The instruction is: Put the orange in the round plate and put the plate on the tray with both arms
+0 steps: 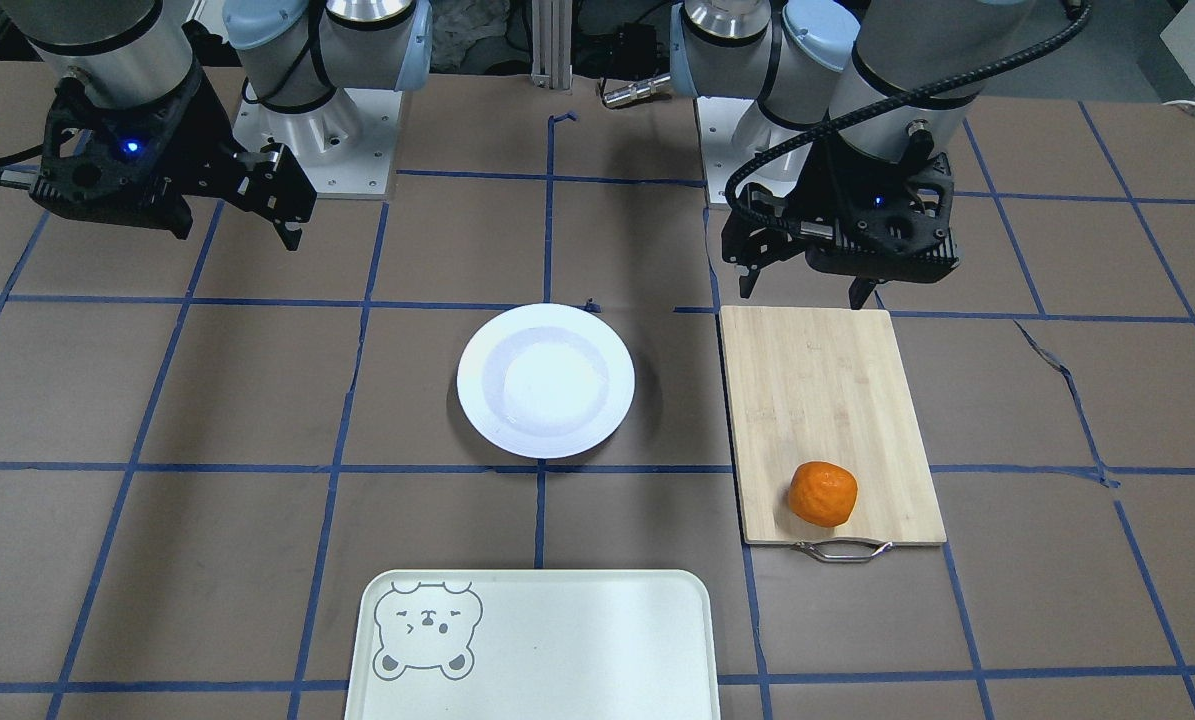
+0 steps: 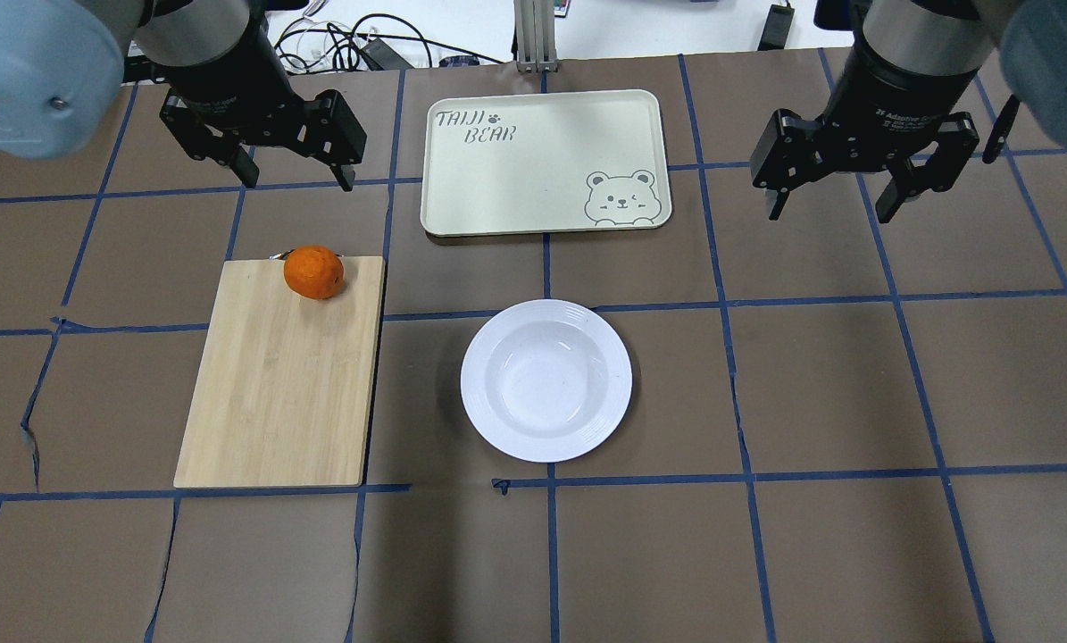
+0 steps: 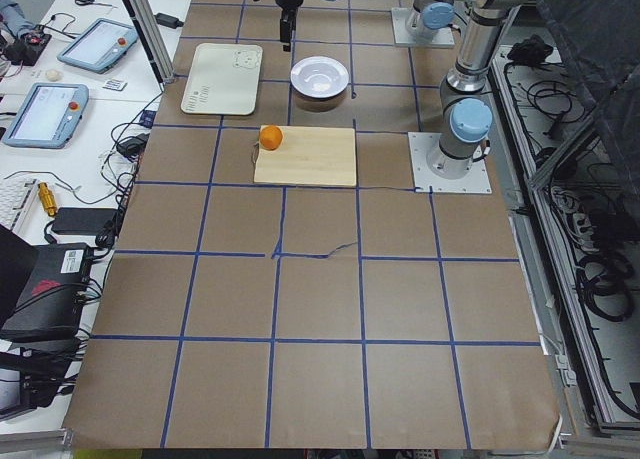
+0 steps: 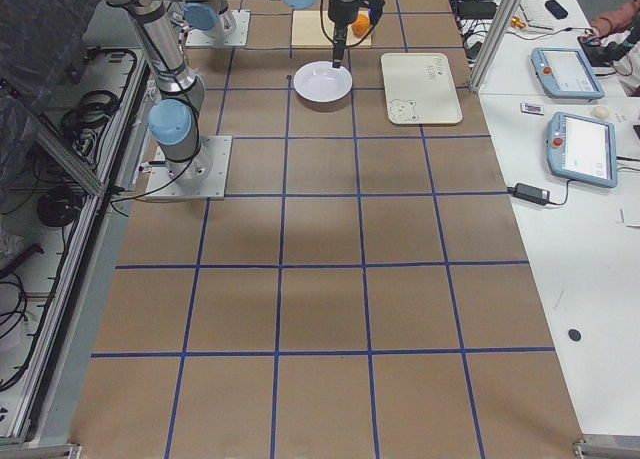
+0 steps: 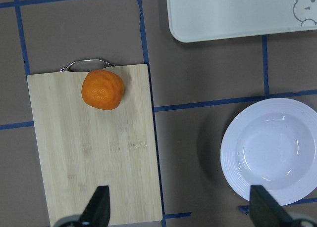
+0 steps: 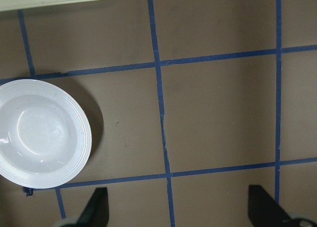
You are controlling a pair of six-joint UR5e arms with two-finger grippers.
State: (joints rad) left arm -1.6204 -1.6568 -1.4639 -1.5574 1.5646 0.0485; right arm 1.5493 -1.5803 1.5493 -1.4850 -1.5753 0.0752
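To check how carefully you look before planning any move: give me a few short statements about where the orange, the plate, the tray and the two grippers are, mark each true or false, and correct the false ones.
1. The orange lies on the cutting board. True.
2. The round plate holds the orange. False: the plate is empty.
3. The plate sits on the tray. False: it sits on the table, apart from the tray.
4. The left gripper and the right gripper are both open and hold nothing. True.
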